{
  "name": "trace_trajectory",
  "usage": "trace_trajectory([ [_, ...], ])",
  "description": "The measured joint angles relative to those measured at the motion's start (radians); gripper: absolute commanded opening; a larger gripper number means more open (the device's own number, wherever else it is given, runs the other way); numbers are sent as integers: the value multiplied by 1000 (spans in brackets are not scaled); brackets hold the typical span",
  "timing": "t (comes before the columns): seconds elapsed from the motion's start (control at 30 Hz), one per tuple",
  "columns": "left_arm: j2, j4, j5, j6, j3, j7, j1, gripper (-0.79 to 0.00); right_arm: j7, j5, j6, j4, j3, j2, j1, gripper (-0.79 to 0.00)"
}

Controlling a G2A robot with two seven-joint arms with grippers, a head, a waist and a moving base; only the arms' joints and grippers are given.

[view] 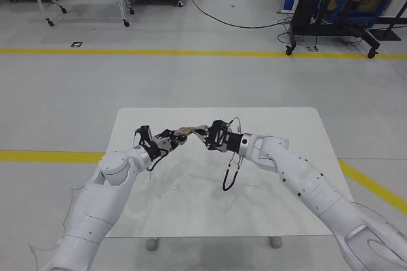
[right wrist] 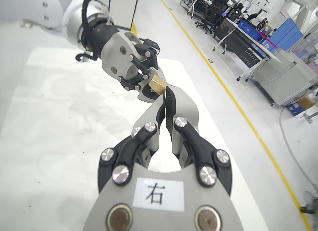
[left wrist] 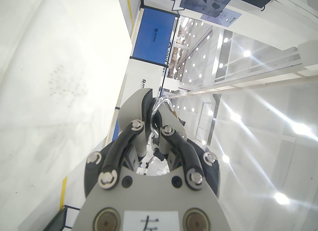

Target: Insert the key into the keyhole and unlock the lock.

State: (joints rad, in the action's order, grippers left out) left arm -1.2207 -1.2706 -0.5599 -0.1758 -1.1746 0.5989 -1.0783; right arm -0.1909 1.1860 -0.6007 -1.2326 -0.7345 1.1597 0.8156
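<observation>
Top view: lock (view: 185, 131), prob. midair

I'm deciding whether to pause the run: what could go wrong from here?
The left gripper pinches only the shackle, so the brass lock may swivel under a turn. It hangs above the table; a slip could drop it. The right gripper, tips shut, hides the key, so misalignment could go unseen.
</observation>
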Motion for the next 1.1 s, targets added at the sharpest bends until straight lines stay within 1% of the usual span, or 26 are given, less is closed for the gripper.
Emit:
trace_trajectory([
  [0.1, 1, -17, 23, 14, -3, -22, -11, -785, -7, -89, -66, 46, -11, 7, -10, -785],
  [0.2, 1, -28, 25, 15, -6, -27, -19, -785, -16, -118, -105, 75, -13, 14, -20, -785],
  [0.23, 2, -29, 25, 16, -7, -27, -20, -785, -18, -121, -112, 81, -12, 17, -22, -757],
  [0.27, 2, -31, 26, 16, -9, -27, -22, -785, -22, -123, -120, 88, -12, 19, -24, -603],
  [0.3, 2, -32, 26, 16, -10, -27, -23, -785, -24, -123, -124, 92, -12, 21, -26, -422],
  [0.33, 2, -33, 26, 16, -11, -27, -24, -785, -27, -122, -128, 96, -13, 22, -27, -188],
  [0.37, 2, -33, 27, 15, -12, -26, -25, -785, -30, -119, -134, 100, -14, 24, -30, 0],
  [0.53, 2, -29, 38, 0, -9, -20, -24, -785, -74, -92, -156, 107, -56, 16, -34, 0],
  [0.63, 0, -36, 74, -5, 17, -7, -17, -785, -112, -57, -149, 98, -127, -8, -17, 0],
  [0.73, -4, -50, 162, -15, 69, -12, 0, -785, -136, -21, -141, 67, -227, -43, 29, 0],
  [0.77, -7, -56, 213, -27, 100, -22, 9, -785, -141, -16, -143, 58, -269, -54, 45, 0],
  [0.8, -10, -58, 257, -42, 127, -32, 17, -785, -142, -15, -144, 56, -289, -57, 49, 0],
  [0.9, -25, -46, 391, -98, 221, -74, 50, -785, -142, -16, -145, 56, -275, -56, 47, 0],
  [0.97, -40, -20, 453, -135, 282, -108, 76, -785, -141, -17, -144, 57, -271, -56, 46, 0],
  [1.03, -55, 19, 470, -166, 319, -137, 103, -785, -141, -17, -144, 57, -272, -56, 46, 0],
  [1.07, -66, 50, 450, -180, 335, -144, 120, -785, -141, -17, -144, 57, -272, -56, 46, 0],
  [1.1, -75, 76, 429, -188, 345, -143, 134, -748, -141, -17, -144, 57, -272, -56, 46, 0],
])
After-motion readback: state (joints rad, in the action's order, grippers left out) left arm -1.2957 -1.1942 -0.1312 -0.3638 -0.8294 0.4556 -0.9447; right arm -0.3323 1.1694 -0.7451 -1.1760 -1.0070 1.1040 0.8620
